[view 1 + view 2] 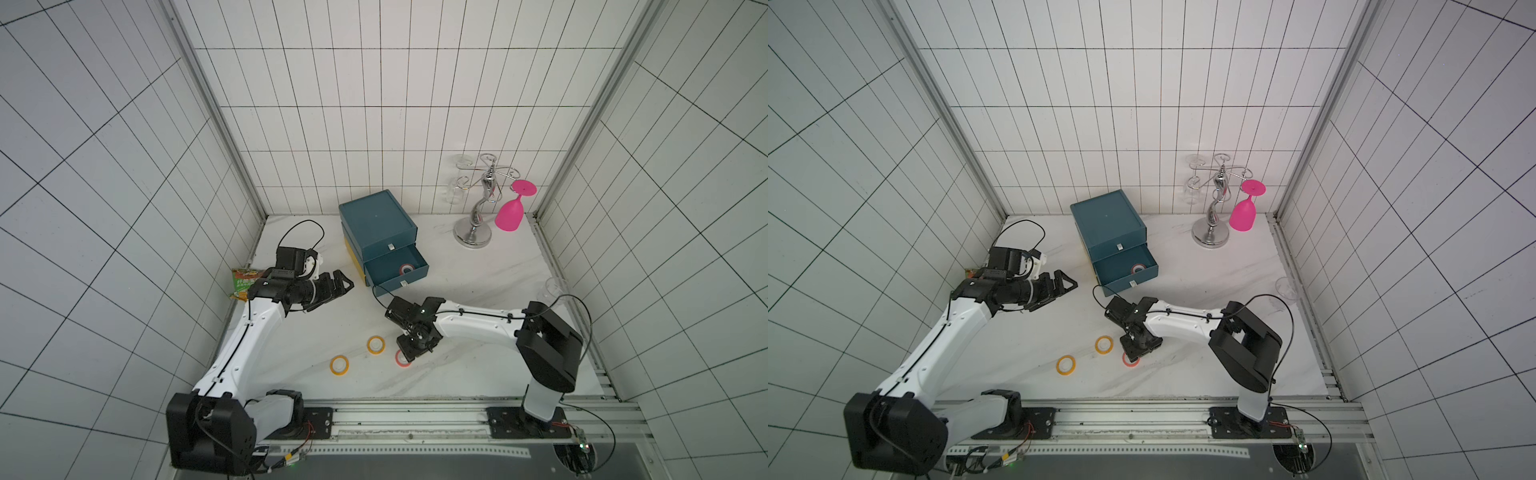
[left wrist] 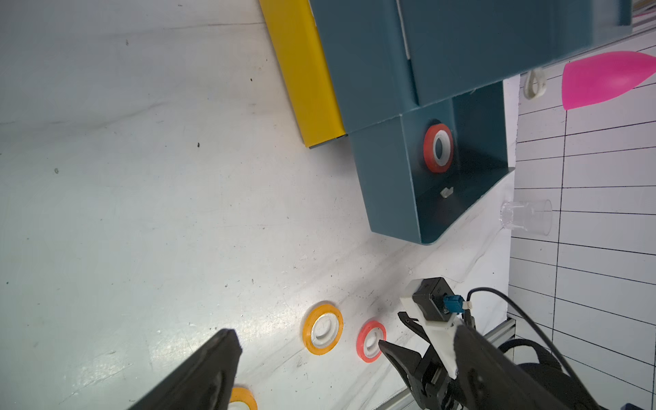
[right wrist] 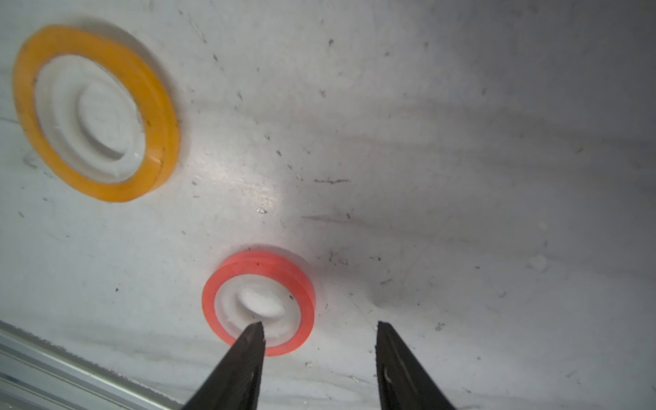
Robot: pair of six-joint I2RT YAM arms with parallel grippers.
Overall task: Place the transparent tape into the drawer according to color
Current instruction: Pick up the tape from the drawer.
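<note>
A red-pink roll of transparent tape (image 3: 259, 277) lies flat on the white table, in both top views (image 1: 401, 360) (image 1: 1130, 361) partly under my right gripper (image 1: 409, 353). That gripper (image 3: 319, 324) points down, open, one fingertip (image 3: 253, 337) over the roll's white core and the other on the bare table beside it. Two orange-yellow rolls (image 1: 375, 345) (image 1: 339, 365) lie to its left. Another red roll (image 1: 406, 270) (image 2: 438, 148) rests in the open lower drawer (image 1: 405, 284). My left gripper (image 1: 347, 284) hovers open left of the drawer, holding nothing.
The blue cabinet (image 1: 376, 216) has its upper drawer shut and a yellow panel (image 2: 301, 71) on its side. A chrome glass rack (image 1: 478, 216) with a pink goblet (image 1: 509, 214) stands back right. A clear glass (image 1: 555, 289) stands at the right edge and a snack bag (image 1: 245, 282) at the left.
</note>
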